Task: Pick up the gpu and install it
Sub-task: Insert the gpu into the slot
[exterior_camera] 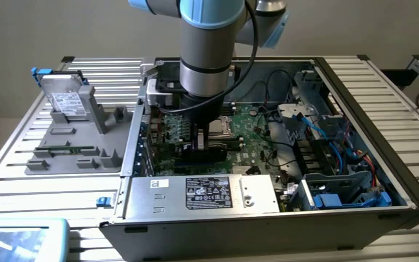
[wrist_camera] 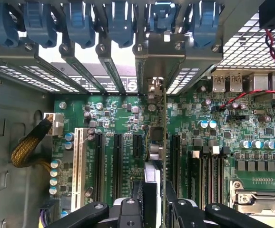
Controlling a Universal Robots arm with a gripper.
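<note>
1. Slatted metal table (exterior_camera: 384, 93), pale silver, ribs running across.
2. Open computer case (exterior_camera: 406, 191) lies on it, toward the exterior view's right.
3. Grey moulded tray (exterior_camera: 71, 158) sits just beside the case, on the exterior view's left.
4. Pale blue-edged panel (exterior_camera: 20, 237) at the near corner.

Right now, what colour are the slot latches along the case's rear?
Blue plastic latches, clearest in the wrist view.

Gpu (wrist_camera: 152, 156) edge-on, upright over motherboard slots.

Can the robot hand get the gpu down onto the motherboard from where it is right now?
Probably yes: the hand holds the gpu edge-on over the motherboard, bracket up against the rear slot frame, nothing blocking beneath.
</note>
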